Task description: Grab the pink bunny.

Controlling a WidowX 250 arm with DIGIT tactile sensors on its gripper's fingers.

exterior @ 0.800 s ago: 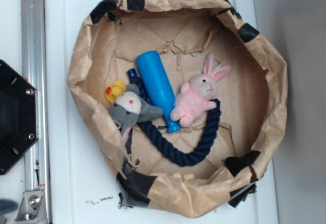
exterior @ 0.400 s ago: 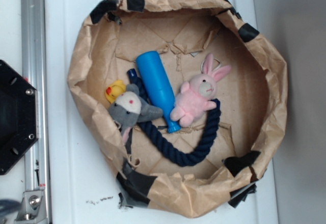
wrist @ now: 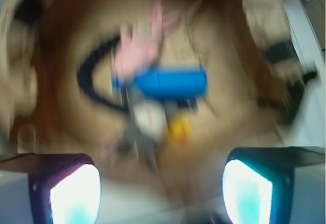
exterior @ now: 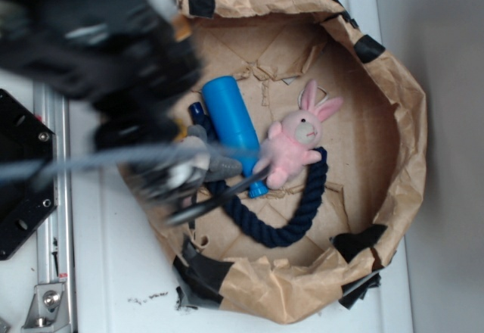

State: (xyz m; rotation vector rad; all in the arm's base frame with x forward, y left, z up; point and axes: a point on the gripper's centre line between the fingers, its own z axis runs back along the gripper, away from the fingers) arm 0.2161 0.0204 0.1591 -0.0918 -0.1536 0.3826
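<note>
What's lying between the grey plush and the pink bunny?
In the exterior view, the blue bottle lies between the grey plush and the pink bunny, with the navy rope curving below.

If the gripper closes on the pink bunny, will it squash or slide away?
The pink bunny looks like soft plush, so it would probably squash and feel light. It leans on the navy rope and blue bottle, which may shift.
</note>
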